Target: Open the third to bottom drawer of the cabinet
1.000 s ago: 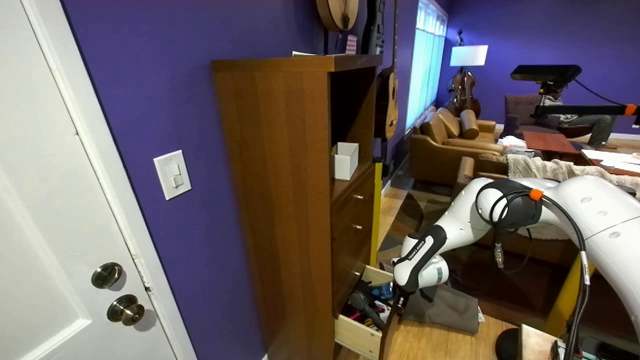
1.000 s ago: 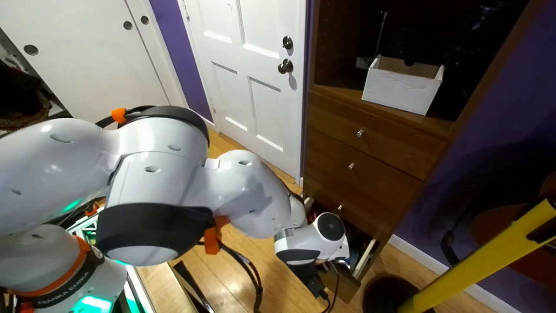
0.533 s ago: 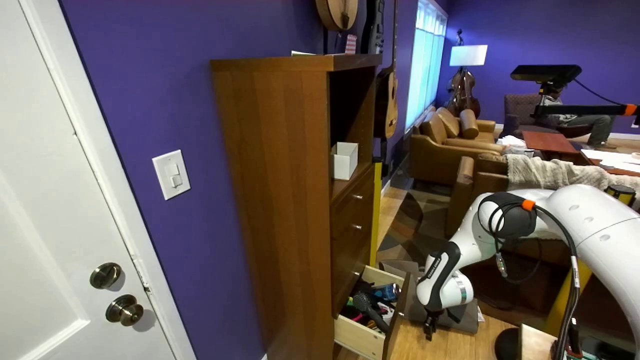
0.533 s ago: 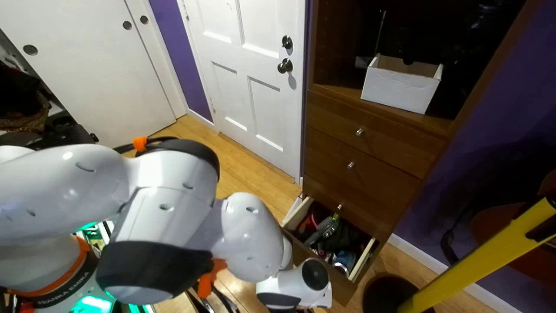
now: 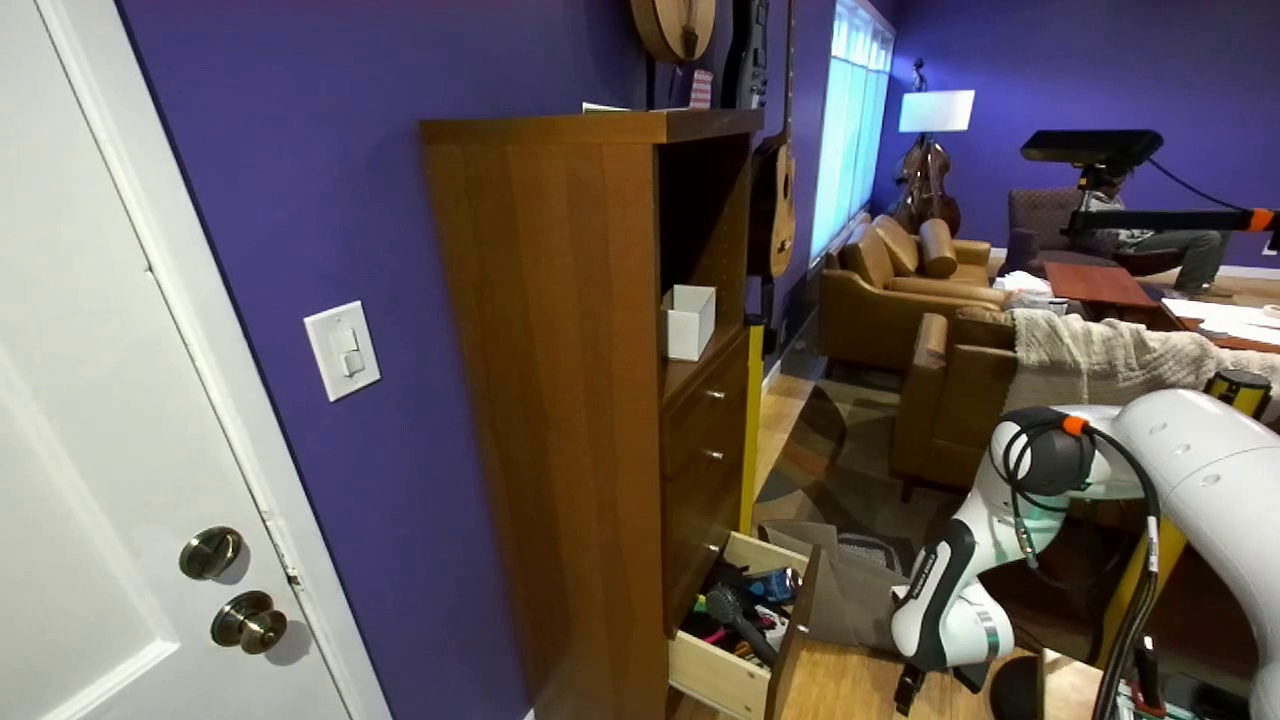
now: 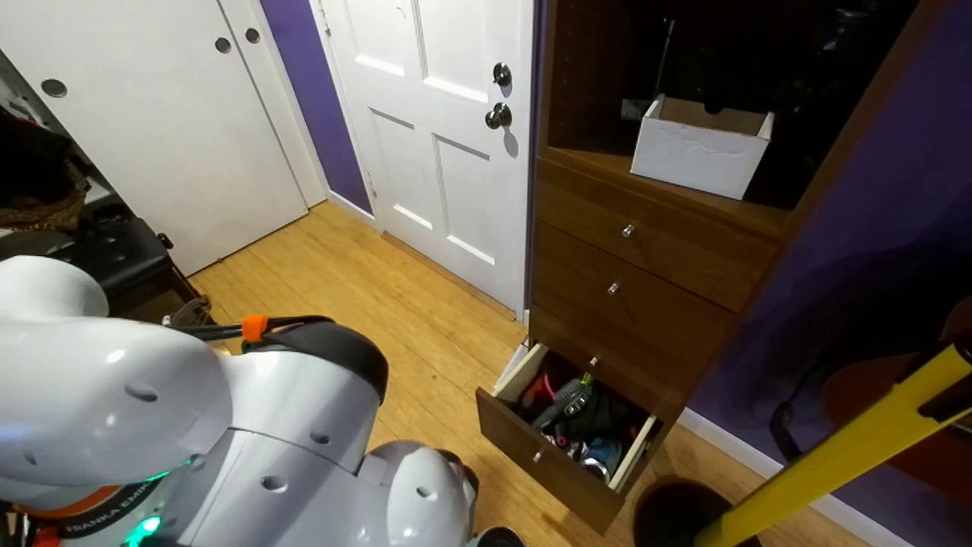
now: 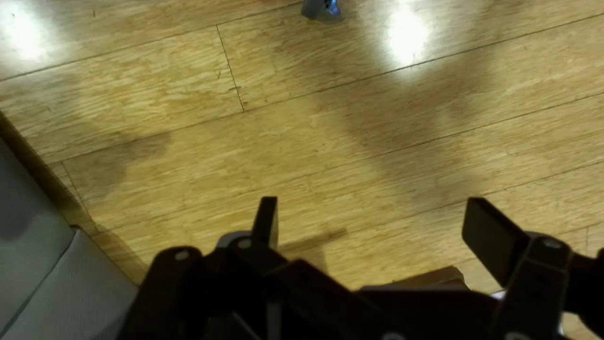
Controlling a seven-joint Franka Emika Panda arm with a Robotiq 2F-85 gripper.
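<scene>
The brown cabinet (image 5: pixel 560 400) stands against the purple wall. One drawer (image 6: pixel 505 437) is pulled well out, below three closed fronts with small knobs; how many lie beneath it is hidden, so I cannot tell its count from the bottom. Inside it are a hairbrush (image 5: pixel 735 620), a blue can (image 6: pixel 604 456) and other small items. Its knob (image 6: pixel 538 456) is free. My gripper (image 7: pixel 371 212) stands wide open over the wooden floor with nothing between its fingers. In an exterior view the gripper (image 5: pixel 908 690) is apart from the drawer front; it is out of the frame in the opposite view.
A white box (image 6: pixel 702 156) sits on the shelf above the drawers. A yellow post (image 6: pixel 850 448) on a dark base rises beside the cabinet. Grey cloth-like material (image 5: pixel 850 595) lies behind the drawer. A white door (image 6: pixel 448 152) is close to the cabinet.
My gripper was at the drawer's front a second ago. The arm has drawn back and down from it, uncovering the knob. The drawer has stayed pulled out.
</scene>
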